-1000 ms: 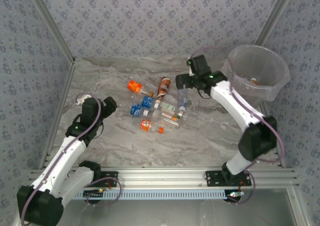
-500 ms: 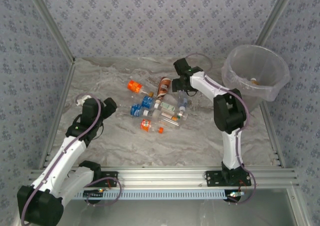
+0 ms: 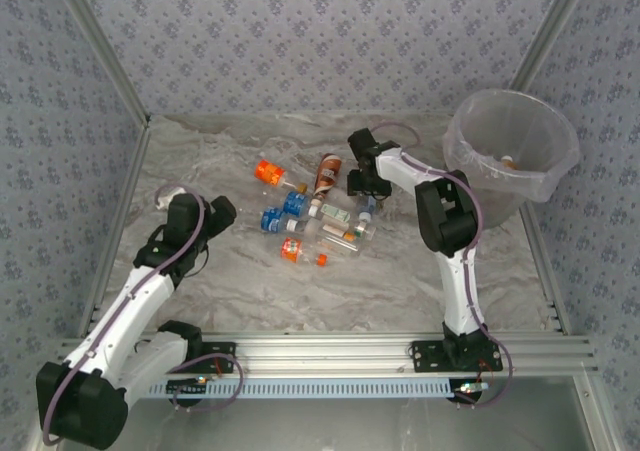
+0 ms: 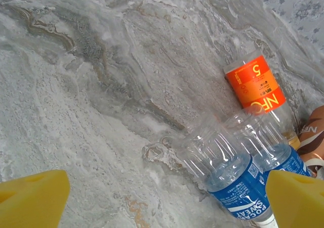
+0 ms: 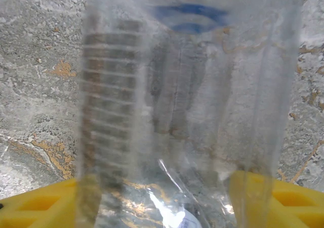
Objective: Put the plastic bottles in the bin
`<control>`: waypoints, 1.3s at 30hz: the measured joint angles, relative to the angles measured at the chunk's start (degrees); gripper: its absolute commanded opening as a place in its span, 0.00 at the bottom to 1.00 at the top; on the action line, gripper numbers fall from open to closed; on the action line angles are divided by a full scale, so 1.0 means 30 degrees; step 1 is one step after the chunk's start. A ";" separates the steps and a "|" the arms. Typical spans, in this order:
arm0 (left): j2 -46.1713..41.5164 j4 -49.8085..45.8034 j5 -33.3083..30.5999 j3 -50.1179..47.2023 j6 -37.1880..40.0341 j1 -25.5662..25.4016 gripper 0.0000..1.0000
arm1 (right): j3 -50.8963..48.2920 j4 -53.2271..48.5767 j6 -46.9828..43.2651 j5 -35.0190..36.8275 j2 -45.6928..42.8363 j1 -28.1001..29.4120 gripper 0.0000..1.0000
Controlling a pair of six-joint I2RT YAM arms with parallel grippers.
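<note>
1. Top external view: the plastic bottles (image 3: 293, 203) lie in a loose cluster on the middle of the marbled table (image 3: 400, 281), and the bin (image 3: 548, 176) stands at the far right corner, well apart from them
2. The right gripper (image 3: 361, 182) is down at the right end of the cluster, just over a clear bottle (image 3: 365, 209)
3. Right wrist view: the clear bottle (image 5: 187, 111) fills the gap between the two yellow fingers (image 5: 40, 205), which sit close on either side of it; whether they press it yet I cannot tell
4. The left gripper (image 3: 215, 214) hovers at the left of the cluster, jaws spread wide with nothing between them
5. Left wrist view: ahead of the left gripper (image 4: 164, 200), two blue-labelled bottles (image 4: 230, 180) lie side by side and touching, an orange-labelled bottle (image 4: 258, 89) lies just beyond them, and a brown bottle (image 4: 311, 137) shows at the right edge
</note>
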 measured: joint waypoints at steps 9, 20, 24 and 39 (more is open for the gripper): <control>0.1501 -0.0262 0.0801 0.1027 0.0146 0.0000 1.00 | -0.2659 0.1224 -0.0073 0.0321 -0.2477 -0.0029 0.52; 0.1501 0.0284 0.1362 0.1027 0.0219 0.0000 1.00 | -0.5020 0.2907 -0.1231 0.0583 -0.9391 0.0270 0.49; 0.1501 0.0313 0.1370 0.1027 0.0291 0.0000 1.00 | -0.5311 0.3184 -0.1836 0.0423 -1.1358 0.0379 0.48; 0.1406 0.0780 0.1661 0.1020 0.0291 0.0000 0.99 | -0.3854 0.2827 -0.4197 -0.1319 -1.5926 -0.1035 0.47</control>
